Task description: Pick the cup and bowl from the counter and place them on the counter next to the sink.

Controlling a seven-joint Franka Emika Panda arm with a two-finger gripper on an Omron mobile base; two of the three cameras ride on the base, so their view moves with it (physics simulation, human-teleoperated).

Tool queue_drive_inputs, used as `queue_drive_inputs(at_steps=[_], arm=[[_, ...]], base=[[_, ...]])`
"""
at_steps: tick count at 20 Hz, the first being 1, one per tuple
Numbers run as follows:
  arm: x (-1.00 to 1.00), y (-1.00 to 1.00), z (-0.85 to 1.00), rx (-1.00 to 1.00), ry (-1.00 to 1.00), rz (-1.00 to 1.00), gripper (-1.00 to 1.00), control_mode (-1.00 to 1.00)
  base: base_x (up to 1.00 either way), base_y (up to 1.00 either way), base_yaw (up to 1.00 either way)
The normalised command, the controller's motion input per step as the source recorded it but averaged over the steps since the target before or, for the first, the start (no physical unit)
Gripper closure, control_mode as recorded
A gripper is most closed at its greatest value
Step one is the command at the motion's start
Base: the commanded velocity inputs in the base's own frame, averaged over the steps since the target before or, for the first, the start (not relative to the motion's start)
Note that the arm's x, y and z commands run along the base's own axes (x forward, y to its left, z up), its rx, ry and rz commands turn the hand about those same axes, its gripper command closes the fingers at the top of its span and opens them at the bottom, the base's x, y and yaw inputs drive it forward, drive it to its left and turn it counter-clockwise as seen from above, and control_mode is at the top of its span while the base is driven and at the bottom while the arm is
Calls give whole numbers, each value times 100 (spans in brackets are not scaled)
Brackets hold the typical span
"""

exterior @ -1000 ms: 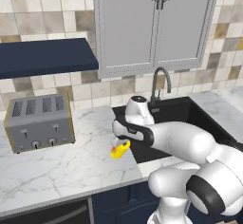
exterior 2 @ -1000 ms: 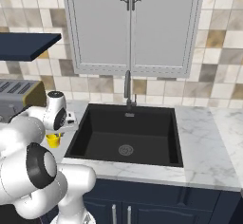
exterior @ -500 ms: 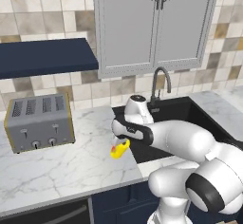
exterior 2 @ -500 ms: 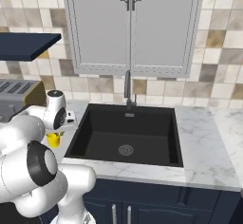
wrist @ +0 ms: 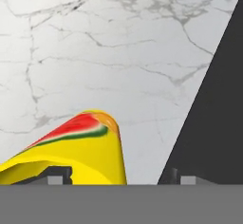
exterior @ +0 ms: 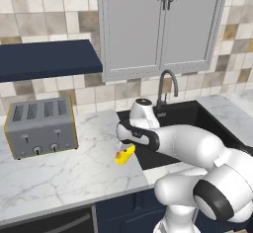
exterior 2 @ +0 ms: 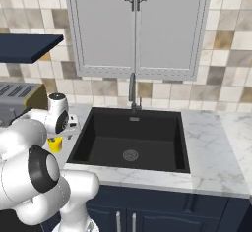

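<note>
The small yellow cup [exterior: 124, 155] with its red-orange mark rests tilted on the white marble counter [exterior: 69, 175], just left of the black sink [exterior: 175, 121]. My gripper [exterior: 123, 146] hovers right above it. In the hand view the cup [wrist: 76, 149] lies close below, over the left fingertip [wrist: 57, 175]. The right fingertip stands well apart from it, so my gripper [wrist: 118, 178] is open. The right base view has the cup [exterior 2: 55, 144] beside the sink's [exterior 2: 130, 142] left rim. The bowl is out of view.
A silver toaster [exterior: 39, 128] stands on the counter to the left. A dark curved faucet [exterior: 165, 86] rises behind the sink. A navy shelf [exterior: 47, 59] and grey wall cabinets hang above. More marble counter [exterior 2: 211, 147] runs right of the basin.
The jaws have spread apart and let go of the cup, which stays in the same spot beside the sink. The arm has barely moved.
</note>
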Motion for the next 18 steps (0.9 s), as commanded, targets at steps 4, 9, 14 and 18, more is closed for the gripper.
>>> queue_drive_inputs(at_steps=[4,9,14,18], arm=[[0,0,0,0,0,0,-100,-100],[0,0,10,0,-3,0,-100,-100],[0,1,48,0,-17,0,-100,-100],[0,4,59,0,-25,0,-100,-100]], base=[[0,0,0],[0,0,0],[0,0,0],[0,0,0]])
